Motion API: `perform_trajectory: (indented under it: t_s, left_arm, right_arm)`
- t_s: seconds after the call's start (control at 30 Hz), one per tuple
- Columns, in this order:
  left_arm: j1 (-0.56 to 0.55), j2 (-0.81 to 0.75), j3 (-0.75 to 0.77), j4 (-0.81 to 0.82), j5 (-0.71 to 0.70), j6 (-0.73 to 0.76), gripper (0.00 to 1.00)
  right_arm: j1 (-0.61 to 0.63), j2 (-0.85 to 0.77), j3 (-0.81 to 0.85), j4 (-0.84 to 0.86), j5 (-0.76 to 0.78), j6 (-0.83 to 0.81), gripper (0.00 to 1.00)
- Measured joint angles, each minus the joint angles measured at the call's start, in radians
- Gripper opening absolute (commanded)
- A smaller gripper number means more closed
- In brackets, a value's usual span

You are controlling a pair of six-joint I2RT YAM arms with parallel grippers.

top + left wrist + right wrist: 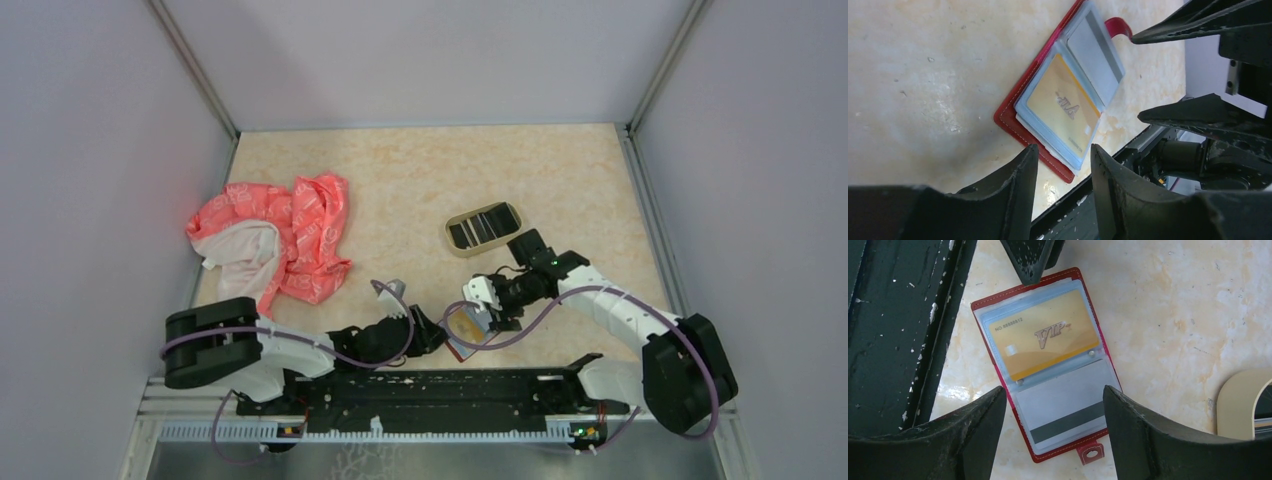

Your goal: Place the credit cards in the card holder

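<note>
Card holder [1058,367] is laid open on the table [400,180] between both arms, with gold VIP card [1045,335] and grey striped card [1068,410] sleeved. Left gripper [1063,152] and right gripper [1053,392] are set with jaws apart, gripping nothing. Covers should be pinned flat before the dark cards [480,230] in the tray [1238,390] are fetched.

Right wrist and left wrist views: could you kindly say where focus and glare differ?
Right wrist: the card holder is sharp, the gold card's lettering legible, glare on the table beside it; left wrist: the lettering is softer and the left end effector's fingers blur.
</note>
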Motion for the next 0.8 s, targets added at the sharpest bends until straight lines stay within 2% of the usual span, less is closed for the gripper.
perform_trajectory:
  t_s: [0.17, 0.5, 0.63, 0.8]
  left_arm:
    - [0.0, 0.101, 0.032, 0.024, 0.032, -0.045, 0.5]
    - [0.027, 0.143, 0.055, 0.061, 0.06, -0.063, 0.47]
    - [0.109, 0.177, 0.055, 0.083, 0.114, -0.06, 0.43]
    - [0.215, 0.222, 0.071, 0.135, 0.201, -0.014, 0.43]
  right_arm:
    - [0.027, 0.025, 0.0, 0.005, 0.016, 0.0, 0.68]
    - [0.056, 0.048, -0.015, 0.026, 0.048, 0.0, 0.61]
    - [0.057, 0.048, -0.015, 0.027, 0.048, 0.0, 0.54]
    - [0.057, 0.048, -0.015, 0.03, 0.047, 0.002, 0.4]
